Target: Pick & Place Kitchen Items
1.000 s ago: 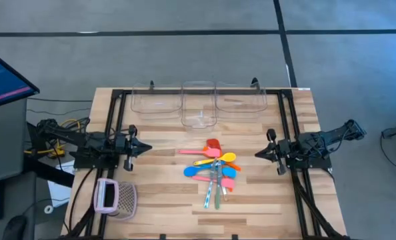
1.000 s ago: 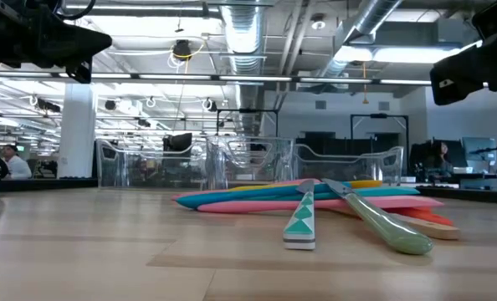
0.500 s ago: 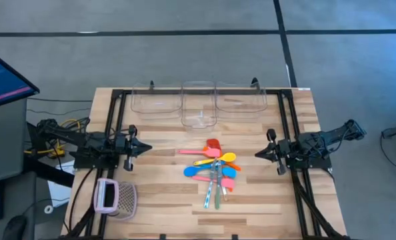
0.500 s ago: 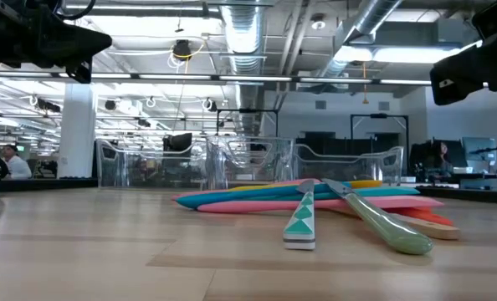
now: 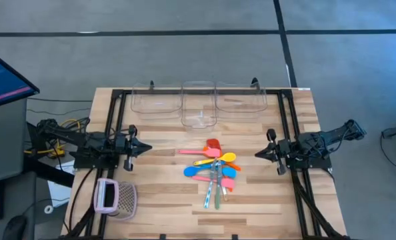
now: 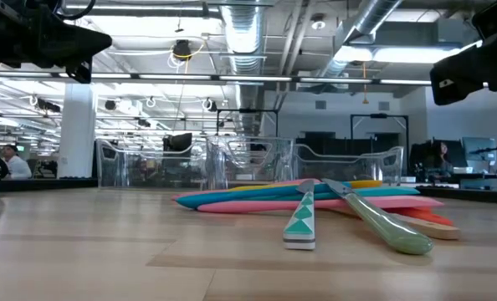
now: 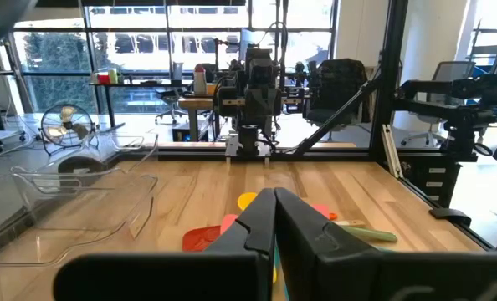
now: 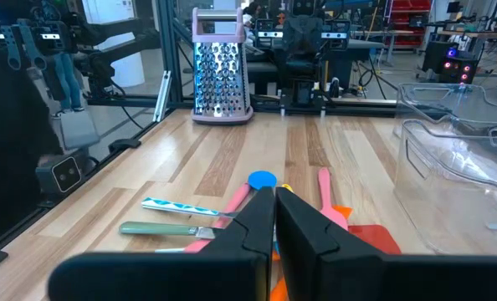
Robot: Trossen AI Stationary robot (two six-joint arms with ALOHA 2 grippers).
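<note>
Utensil pile [image 5: 213, 175] sits mid-tabletop [image 5: 165, 193], roughly centred between the two arms and nearer the front than the bins. All pieces overlap in one heap: red-headed spatula [image 5: 213, 145] at the back end of the pile, pink spoon [image 5: 197, 152] lying crosswise beside it, yellow spoon [image 5: 219, 159] just in front of that, blue spoon [image 5: 197, 174] on the left-arm side, orange spoon [image 5: 234, 167] on the right-arm side. Teal-patterned handle [image 6: 299, 219] and pale green handle [image 6: 381, 224] stick out the front of the heap, both flat on the wood.

Left gripper [image 5: 142, 148] hovers over the left side of the tabletop, pointing inward at the pile, well apart from it. Its fingers [image 7: 257, 224] are pressed together, nothing between them. Right gripper [image 5: 260, 154] mirrors it on the right side, also aimed at the pile and clear of it; fingers [image 8: 261, 219] together, holding nothing. Both sit above the surface, not touching it.

Three clear plastic bins [image 5: 199, 101] line the back edge, side by side; middle one reaches further forward than its neighbours. Pink-trimmed metal box grater stands near the front left corner, beside the left arm's frame. A monitor [image 5: 3, 77] is off the tabletop at far left.
</note>
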